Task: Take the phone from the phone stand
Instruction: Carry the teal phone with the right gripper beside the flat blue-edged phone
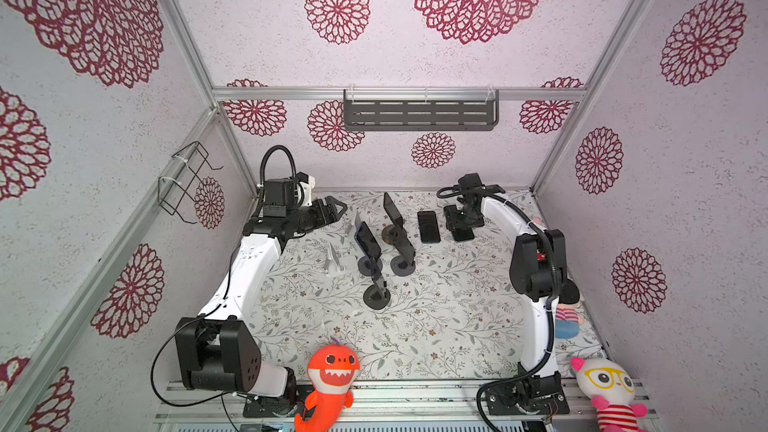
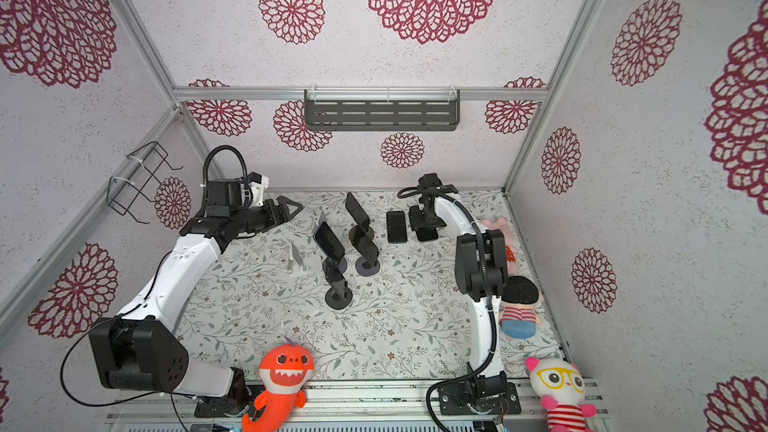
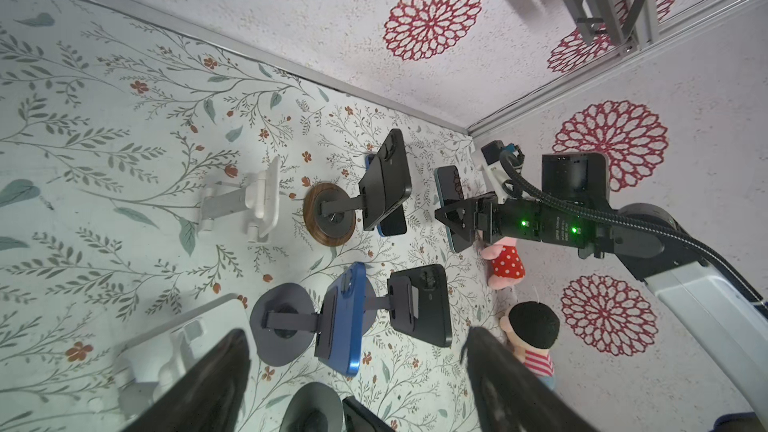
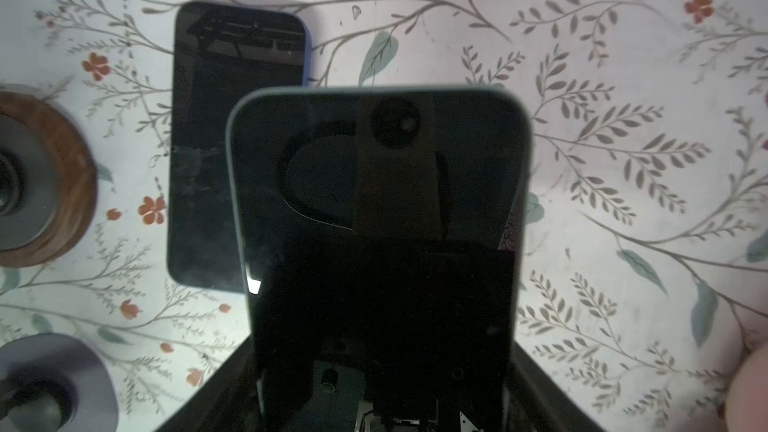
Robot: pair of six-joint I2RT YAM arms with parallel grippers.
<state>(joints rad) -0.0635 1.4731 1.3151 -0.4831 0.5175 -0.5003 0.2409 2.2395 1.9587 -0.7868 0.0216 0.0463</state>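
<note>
Scene inventory, as I counted it from the remote station: five discernible phones [image 1: 429, 226], two white stands [image 1: 337, 261], one wood-based stand [image 1: 387, 238], three grey-based stands [image 1: 376, 300], four plush toys [image 1: 332, 367], two robot arms [image 1: 249, 272], one slotted wall shelf [image 1: 419, 115], one wire rack [image 1: 192, 178] and one floral tabletop [image 1: 449, 326].

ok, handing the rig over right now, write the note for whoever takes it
Left end effector: open, empty, over the table's rear left.
Right end effector: shut on the held phone, beside the flat phone.
Done: flat phone lies on the table; held phone is gripped, not yet released.
Left: set it down, then clear three mounted phones: rear phone on the wood-base stand, blue phone, dark phone.
</note>
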